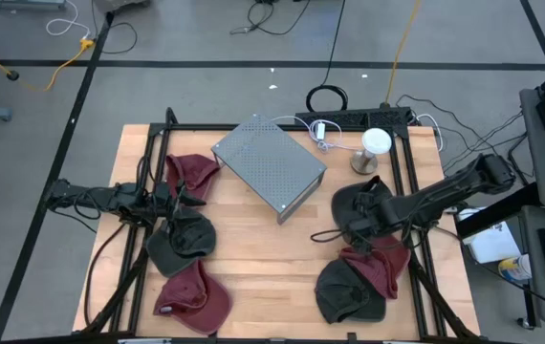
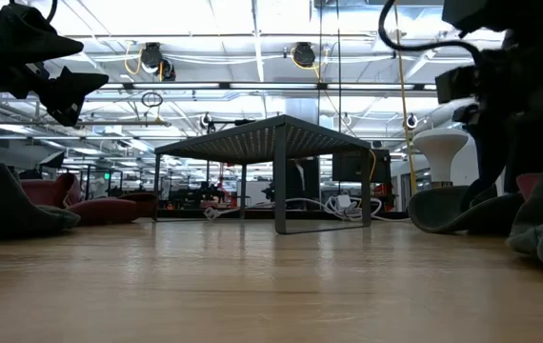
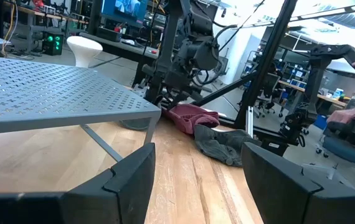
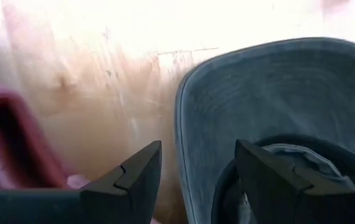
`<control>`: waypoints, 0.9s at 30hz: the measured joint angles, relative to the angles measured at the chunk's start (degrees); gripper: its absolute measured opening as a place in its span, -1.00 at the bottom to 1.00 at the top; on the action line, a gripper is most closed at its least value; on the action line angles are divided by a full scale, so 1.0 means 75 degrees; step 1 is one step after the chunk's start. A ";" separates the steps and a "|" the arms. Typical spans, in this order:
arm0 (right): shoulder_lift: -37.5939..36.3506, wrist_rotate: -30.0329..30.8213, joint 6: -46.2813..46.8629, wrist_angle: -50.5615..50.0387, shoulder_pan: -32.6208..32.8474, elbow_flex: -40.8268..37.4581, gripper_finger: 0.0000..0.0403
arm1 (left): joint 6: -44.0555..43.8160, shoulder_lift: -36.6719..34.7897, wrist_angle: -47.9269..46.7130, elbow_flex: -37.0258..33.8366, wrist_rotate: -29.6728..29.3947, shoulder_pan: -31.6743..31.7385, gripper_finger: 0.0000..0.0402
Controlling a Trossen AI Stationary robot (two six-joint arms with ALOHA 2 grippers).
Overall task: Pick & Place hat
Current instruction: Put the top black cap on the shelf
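Note:
Several hats lie on the wooden table. On the left are a maroon hat [image 1: 192,174], a dark grey hat [image 1: 181,245] and another maroon hat [image 1: 194,298]. On the right are a dark cap [image 1: 359,203], a maroon hat [image 1: 380,266] and a dark grey hat [image 1: 347,292]. My right gripper [image 1: 347,227] hovers open just over the dark cap [image 4: 277,93], which lies underside up, with the fingers on either side of its brim edge. My left gripper [image 1: 188,199] is open and raised between the left maroon and grey hats.
A grey perforated metal stand [image 1: 269,164] sits at the table's middle toward the far edge, with bare wood in front of it. A white dome-topped hat stand [image 1: 376,143] is at the far right. Black frame rails [image 1: 416,191] run along both sides, and cables lie beyond the far edge.

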 joint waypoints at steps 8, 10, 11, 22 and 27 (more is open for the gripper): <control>0.0502 0.0180 -0.0033 0.0548 -0.0002 -0.0342 -0.03 | 0.0000 0.0000 0.0044 0.0000 -0.0003 0.0002 0.20; 0.0614 0.0178 -0.0126 0.0685 -0.0006 -0.0452 -0.03 | 0.0000 0.0000 0.0058 0.0000 -0.0006 0.0002 0.20; 0.0654 0.0181 -0.0137 0.0726 -0.0006 -0.0499 -0.03 | 0.0000 -0.0003 0.0058 -0.0003 -0.0006 0.0001 0.20; 0.0993 0.0415 -0.0125 0.0788 0.0000 -0.0541 -0.45 | 0.0000 -0.0002 0.0096 -0.0001 -0.0008 0.0001 0.20; 0.0982 0.0530 -0.0138 0.0737 0.0000 -0.0533 -0.86 | 0.0000 0.0000 0.0102 -0.0003 -0.0009 0.0003 0.20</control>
